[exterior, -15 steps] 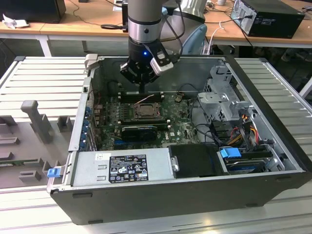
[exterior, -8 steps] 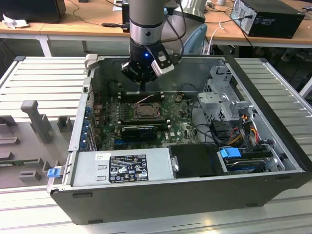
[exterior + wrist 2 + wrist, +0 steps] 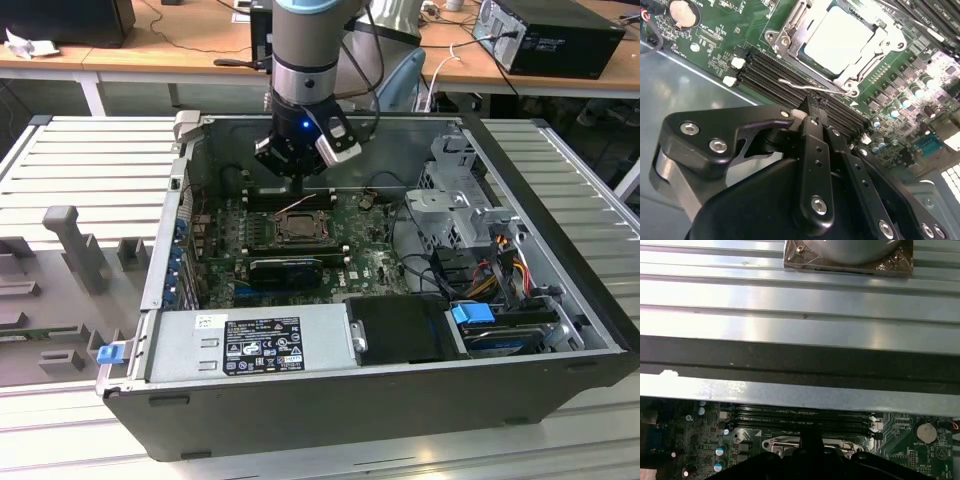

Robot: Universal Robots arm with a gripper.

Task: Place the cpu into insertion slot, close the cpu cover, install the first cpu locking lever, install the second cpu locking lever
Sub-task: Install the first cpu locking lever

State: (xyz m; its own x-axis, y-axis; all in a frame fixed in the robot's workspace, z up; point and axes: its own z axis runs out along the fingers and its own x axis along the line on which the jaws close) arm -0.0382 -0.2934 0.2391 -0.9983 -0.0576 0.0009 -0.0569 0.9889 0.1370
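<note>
Second wrist view: gripper [image 3: 812, 107] fingers [image 3: 815, 150] drawn together to a closed tip, nothing visibly clamped between them. Tip sits right at the thin wire locking lever [image 3: 810, 89], over the black memory slots [image 3: 770, 75]; actual contact can't be confirmed. Just past the lever, the cpu [image 3: 837, 40] lies flat in the insertion slot [image 3: 852, 92], pale face up. The cpu cover [image 3: 875, 47] is down around it, chip showing through the window. A coin cell [image 3: 682, 12] sits on the green circuit board [image 3: 720, 45] off to one side.

Exterior view: arm [image 3: 305, 50] comes straight down into the open computer case [image 3: 330, 400], wrist vertical, gripper [image 3: 290, 175] poised near the far edge of the socket [image 3: 298, 226]. Power supply [image 3: 250, 345] nearest the camera, drive cage [image 3: 455, 200] at the exterior view's right.
</note>
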